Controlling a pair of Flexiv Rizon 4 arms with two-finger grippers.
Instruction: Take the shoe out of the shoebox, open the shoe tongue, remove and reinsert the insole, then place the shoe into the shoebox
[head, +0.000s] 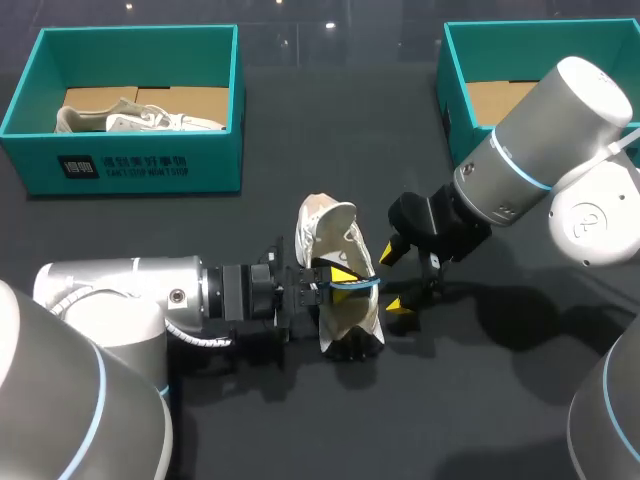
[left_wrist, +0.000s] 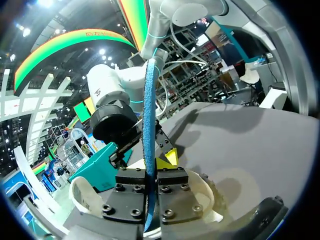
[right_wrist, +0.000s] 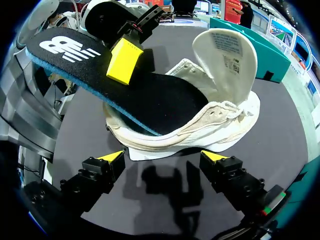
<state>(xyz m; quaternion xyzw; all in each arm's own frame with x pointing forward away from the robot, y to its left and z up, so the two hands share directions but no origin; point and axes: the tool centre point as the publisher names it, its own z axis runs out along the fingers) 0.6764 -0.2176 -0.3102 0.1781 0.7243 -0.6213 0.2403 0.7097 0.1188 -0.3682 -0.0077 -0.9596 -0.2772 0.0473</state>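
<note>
Center of head view: white shoe (head: 335, 225) sits upright on dark table (head: 480, 400), outside both boxes, tongue (right_wrist: 225, 50) folded up and open. L gripper (head: 325, 285), coming in from lower left, has fingers clamped flat on the heel end of the black insole (head: 355, 283) w/ blue edge. Right wrist view shows the insole's front end inside the shoe and its heel end sticking out, raised. R gripper (head: 395, 278), from upper right, sits just right of the shoe, fingers spread apart, holding nothing; can't tell if it touches the shoe. Teal shoebox (head: 130, 170) at upper left w/ a 2nd shoe (head: 140, 120) inside; another teal box (head: 455, 90) at upper right.
</note>
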